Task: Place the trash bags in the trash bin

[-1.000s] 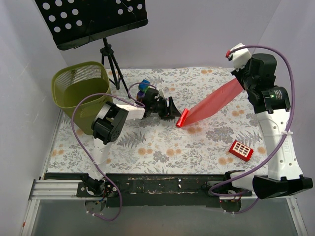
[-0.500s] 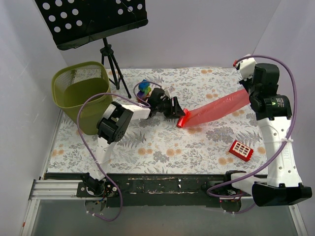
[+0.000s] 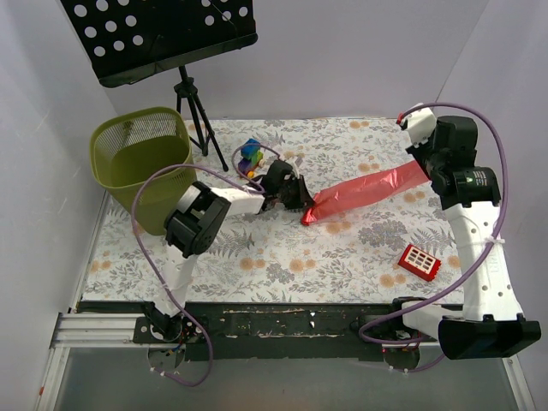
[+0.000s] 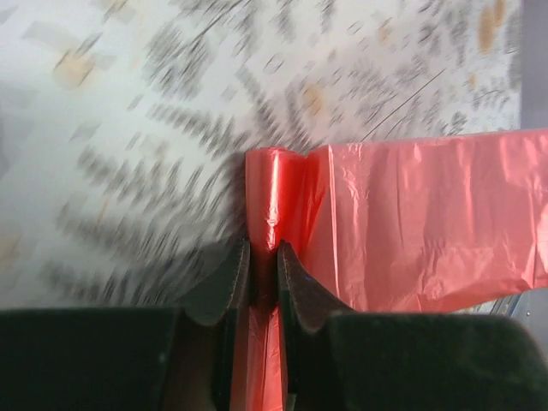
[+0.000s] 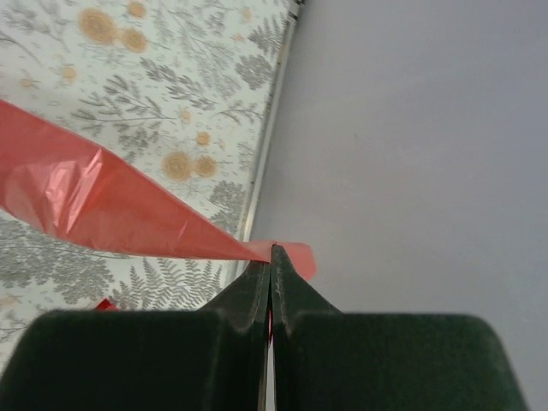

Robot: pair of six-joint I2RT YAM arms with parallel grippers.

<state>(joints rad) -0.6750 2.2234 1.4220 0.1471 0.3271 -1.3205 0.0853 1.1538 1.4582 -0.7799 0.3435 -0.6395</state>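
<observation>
Checking feeds, I saw left gripper (image 4: 263, 257) pinched on the red trash bag (image 3: 364, 193), rolled end, and right gripper (image 5: 271, 257) clamped on its other end over the desk (image 3: 257, 248).

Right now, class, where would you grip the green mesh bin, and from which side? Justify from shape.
Probably its rim, from straight above: the trash bin stands upright, mouth open, so one finger can slip inside the mesh wall and one outside. The tapered body looks too wide.
</observation>
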